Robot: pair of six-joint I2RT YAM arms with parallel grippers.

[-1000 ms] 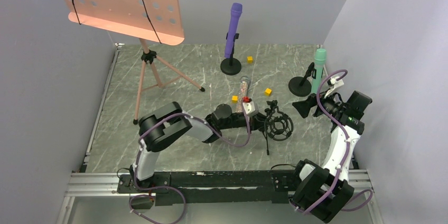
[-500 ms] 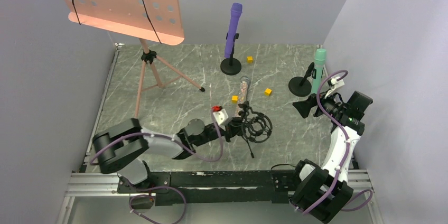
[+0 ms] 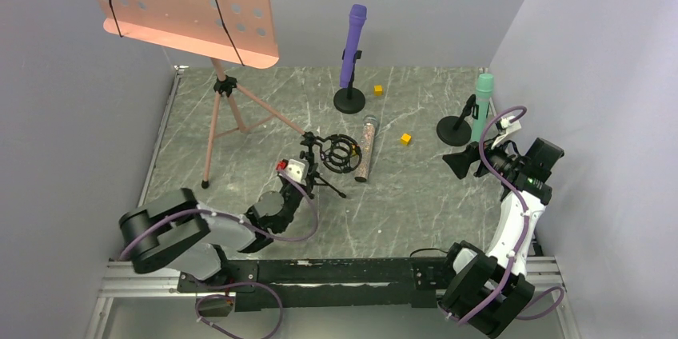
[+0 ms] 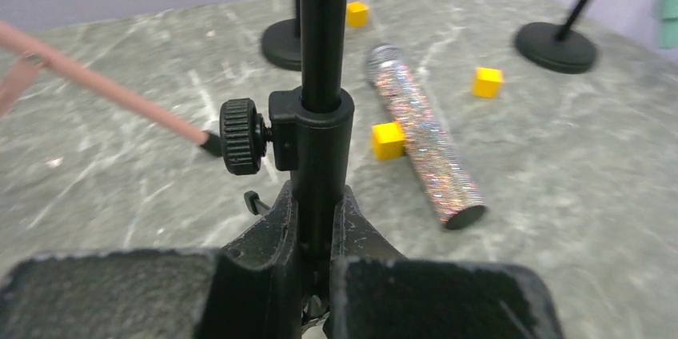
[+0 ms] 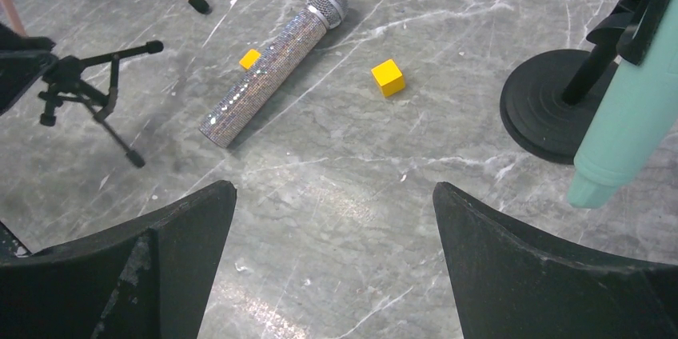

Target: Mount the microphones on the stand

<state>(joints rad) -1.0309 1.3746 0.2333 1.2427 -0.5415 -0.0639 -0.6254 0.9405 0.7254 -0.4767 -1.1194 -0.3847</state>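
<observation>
The glittery microphone (image 3: 367,149) lies flat on the table (image 3: 432,195), just beside the small tripod stand (image 3: 336,153) — the left gripper (image 4: 318,219) is clamped on that stand's pole. The right gripper (image 5: 332,195) hangs with its jaws wide apart near the mint microphone (image 3: 482,107); the purple microphone (image 3: 352,45) stands upright farther back.

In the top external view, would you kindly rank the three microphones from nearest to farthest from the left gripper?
From the left gripper, shut on the tripod stand:
1. Glittery copper microphone, lying just to its right.
2. Purple microphone, upright at the back middle.
3. Mint green microphone, on the far right side.
</observation>
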